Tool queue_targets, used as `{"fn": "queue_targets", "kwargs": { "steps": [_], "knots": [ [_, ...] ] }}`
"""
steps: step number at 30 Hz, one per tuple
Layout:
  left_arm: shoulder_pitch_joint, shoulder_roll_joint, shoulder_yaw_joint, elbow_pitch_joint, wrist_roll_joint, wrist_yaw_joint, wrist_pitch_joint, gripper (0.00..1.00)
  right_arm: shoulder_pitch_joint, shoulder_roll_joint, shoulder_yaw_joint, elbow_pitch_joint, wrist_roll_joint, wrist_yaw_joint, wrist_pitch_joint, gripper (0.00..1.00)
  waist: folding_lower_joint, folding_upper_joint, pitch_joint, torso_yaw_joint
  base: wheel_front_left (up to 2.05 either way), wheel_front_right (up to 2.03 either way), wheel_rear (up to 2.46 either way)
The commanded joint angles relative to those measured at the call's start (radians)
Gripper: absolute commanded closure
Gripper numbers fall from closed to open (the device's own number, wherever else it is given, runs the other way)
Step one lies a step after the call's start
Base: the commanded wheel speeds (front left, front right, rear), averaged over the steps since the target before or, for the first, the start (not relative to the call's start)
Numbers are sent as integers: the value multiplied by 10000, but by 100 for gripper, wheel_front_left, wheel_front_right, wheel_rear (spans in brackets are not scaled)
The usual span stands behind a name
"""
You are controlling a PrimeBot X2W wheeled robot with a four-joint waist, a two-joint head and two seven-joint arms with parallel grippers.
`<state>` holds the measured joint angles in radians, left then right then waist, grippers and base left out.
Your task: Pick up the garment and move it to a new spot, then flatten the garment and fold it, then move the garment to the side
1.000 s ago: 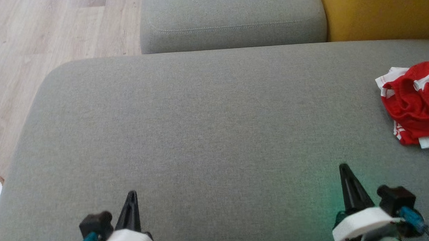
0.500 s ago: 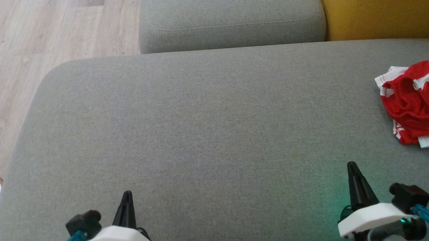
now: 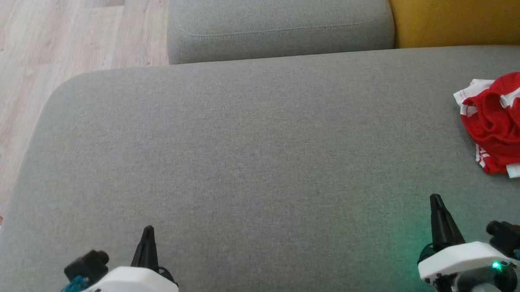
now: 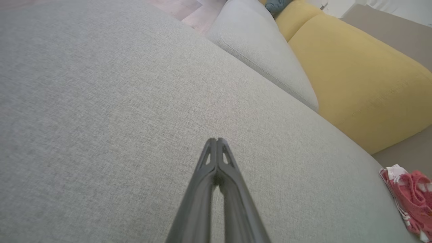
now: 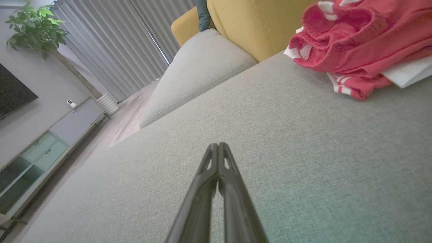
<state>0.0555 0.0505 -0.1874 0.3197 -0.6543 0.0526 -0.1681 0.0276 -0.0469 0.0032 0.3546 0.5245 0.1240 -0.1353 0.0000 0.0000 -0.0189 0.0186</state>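
Note:
A crumpled red garment with white trim lies in a heap at the far right of the grey sofa seat, partly cut off by the head view's right edge. It also lies at the lower right in the left wrist view and at the top right in the right wrist view. My left gripper is shut and empty near the seat's front left. Down at the lower right my right gripper is shut as well, holding nothing, well short of the garment. Both wrist views show the fingers pressed together.
A second grey cushion lies behind the seat, with a yellow cushion to its right. Wooden floor runs along the left. The right wrist view shows a low cabinet, curtains and a potted plant.
Both grippers have spread apart, the left one drifting left and the right one moving right. The garment has not moved.

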Motion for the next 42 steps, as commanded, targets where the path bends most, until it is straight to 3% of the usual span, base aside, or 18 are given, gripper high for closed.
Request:
{"fn": "queue_targets", "kwargs": {
  "steps": [1,42],
  "knots": [
    [-481,99,175,-365,-176,-78,20,100,-564,-17,-7,-372,210,17,23,100,0,0,1,-1,0,0,0],
    [-976,154,1290,-546,-4428,-854,1142,100,-913,-24,-521,-694,4905,39,1111,100,0,0,98,-82,0,0,0]
  ]
}}
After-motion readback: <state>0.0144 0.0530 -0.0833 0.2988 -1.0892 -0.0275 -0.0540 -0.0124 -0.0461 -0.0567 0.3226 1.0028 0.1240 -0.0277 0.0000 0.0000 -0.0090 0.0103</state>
